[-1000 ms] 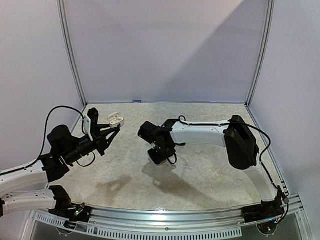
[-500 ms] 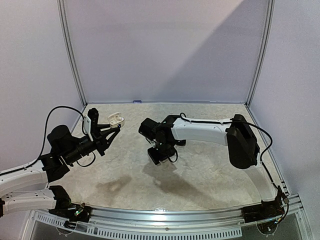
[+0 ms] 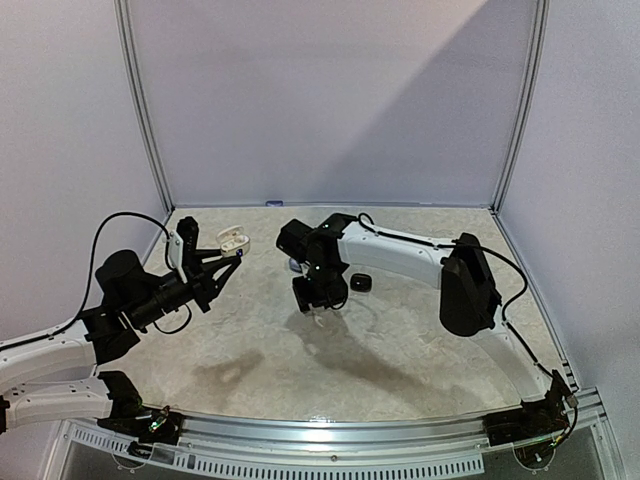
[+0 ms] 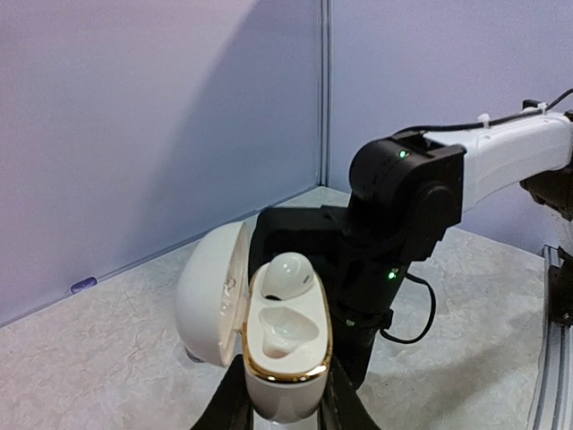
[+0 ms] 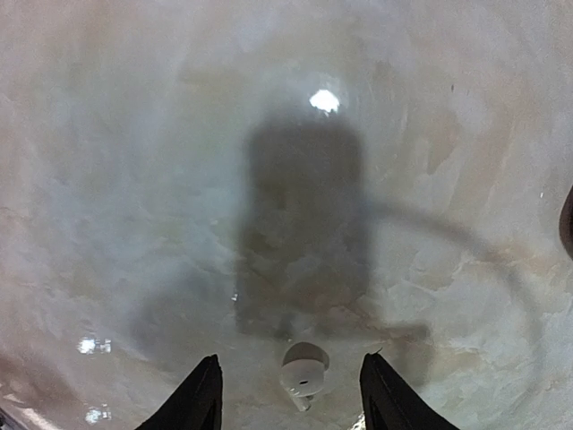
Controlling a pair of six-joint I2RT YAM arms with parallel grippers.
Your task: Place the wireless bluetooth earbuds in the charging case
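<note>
The right gripper hangs low over the table with its fingers spread. A white bud lies loose between them, touching neither. From above, that bud is only a pale speck under the wrist and is hard to make out. A dark shape at the right edge of the wrist view is cut off and cannot be identified. The left gripper, with just its fingertips in frame, pinches a white, gold-rimmed case held up off the table. Its lid is swung open to the left, a second white bud sits in the far socket, and the near socket gapes. The tabletop is glossy beige marble, catching lamp glints and the gripper's shadow, and is enclosed by lilac walls with metal posts at the corners. A second ago the right arm covered a black case; it has since swung toward the far wall, leaving that case in the open beside it. The left arm and its case have not moved.
</note>
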